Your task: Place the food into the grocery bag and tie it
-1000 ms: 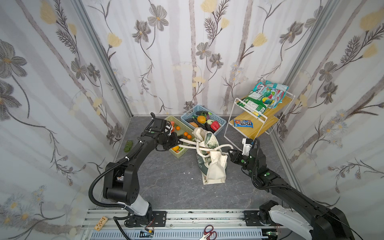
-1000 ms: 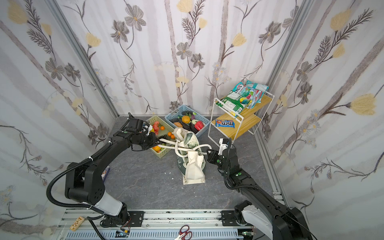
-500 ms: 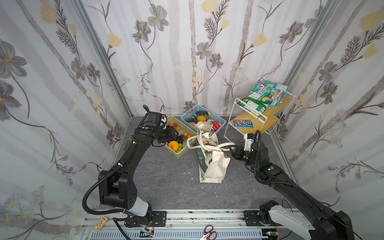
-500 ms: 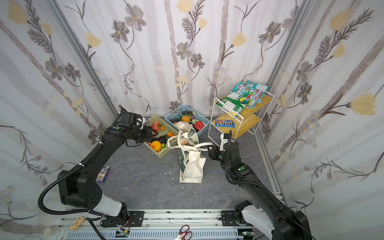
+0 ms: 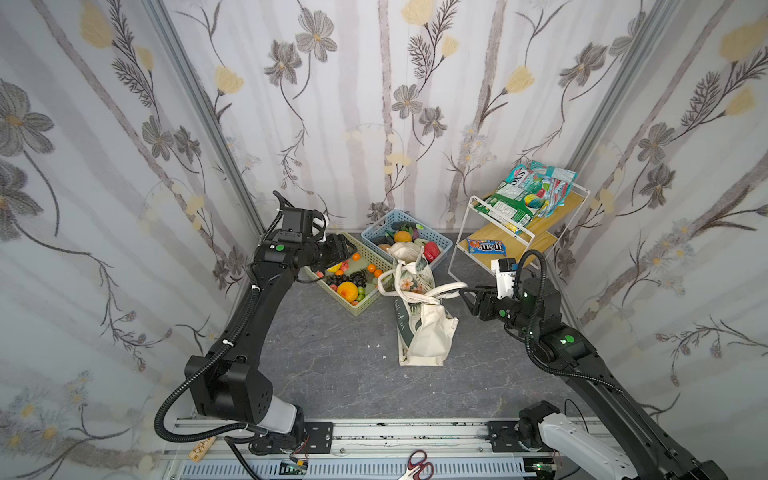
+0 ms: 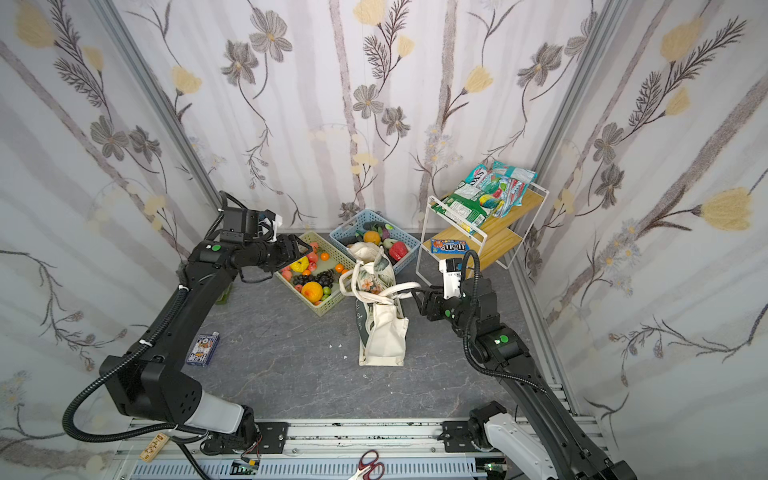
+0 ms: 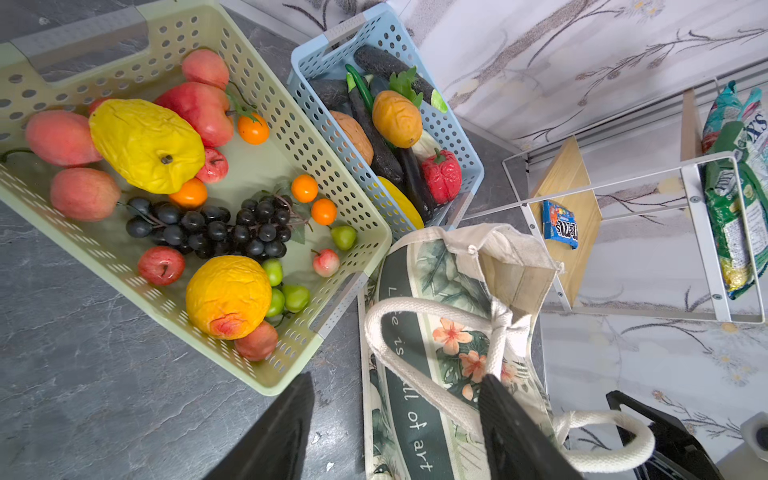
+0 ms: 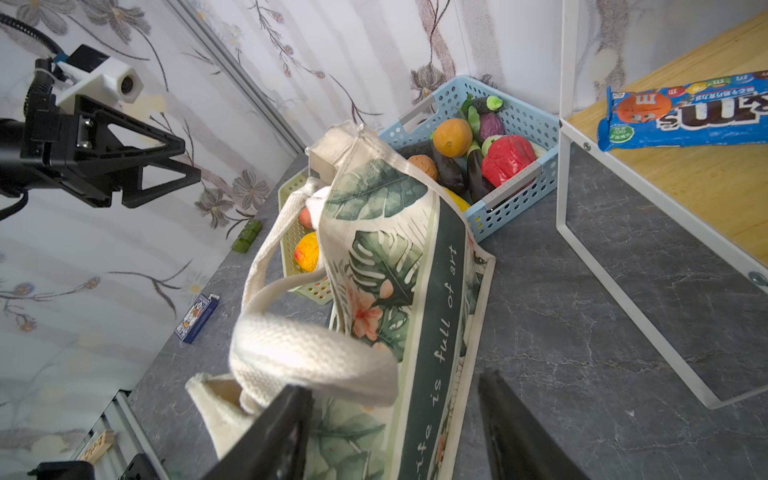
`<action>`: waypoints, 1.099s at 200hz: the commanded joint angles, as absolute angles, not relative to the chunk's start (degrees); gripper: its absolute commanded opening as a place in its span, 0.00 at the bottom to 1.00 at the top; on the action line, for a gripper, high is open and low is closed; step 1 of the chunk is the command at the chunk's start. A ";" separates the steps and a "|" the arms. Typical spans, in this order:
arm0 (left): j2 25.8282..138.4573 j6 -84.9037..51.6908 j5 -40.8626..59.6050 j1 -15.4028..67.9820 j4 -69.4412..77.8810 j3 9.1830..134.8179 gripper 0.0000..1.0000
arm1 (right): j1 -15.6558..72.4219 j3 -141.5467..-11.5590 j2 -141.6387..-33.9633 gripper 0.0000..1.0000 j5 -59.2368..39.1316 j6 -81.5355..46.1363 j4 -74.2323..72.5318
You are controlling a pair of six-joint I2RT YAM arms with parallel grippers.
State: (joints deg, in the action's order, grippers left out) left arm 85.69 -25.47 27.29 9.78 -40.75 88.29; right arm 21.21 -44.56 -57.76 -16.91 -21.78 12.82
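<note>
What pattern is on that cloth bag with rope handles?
Cream canvas bag: green leaves, pink flowers, dark green band; right wrist view best.

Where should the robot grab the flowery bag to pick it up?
By the white rope handle, the loop that sticks out sideways from the grocery bag toward the right gripper. Come from that side, with the jaws across the rope: it hangs free of the cloth there.
</note>
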 commanded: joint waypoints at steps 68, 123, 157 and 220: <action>83.93 -18.11 13.49 8.69 -42.15 86.38 1.00 | 10.39 -42.47 -50.78 0.72 -18.82 -18.82 16.72; 73.61 -7.73 -7.76 4.72 -19.59 60.32 1.00 | 5.16 -32.16 -47.70 1.00 4.18 -15.20 0.34; 69.73 -1.16 -11.81 3.35 5.90 38.74 1.00 | 3.66 -19.12 -44.77 1.00 11.80 -11.49 -19.03; 81.25 -0.87 -8.90 2.50 37.49 25.64 1.00 | 0.02 -10.09 -55.92 1.00 12.11 -8.22 -39.73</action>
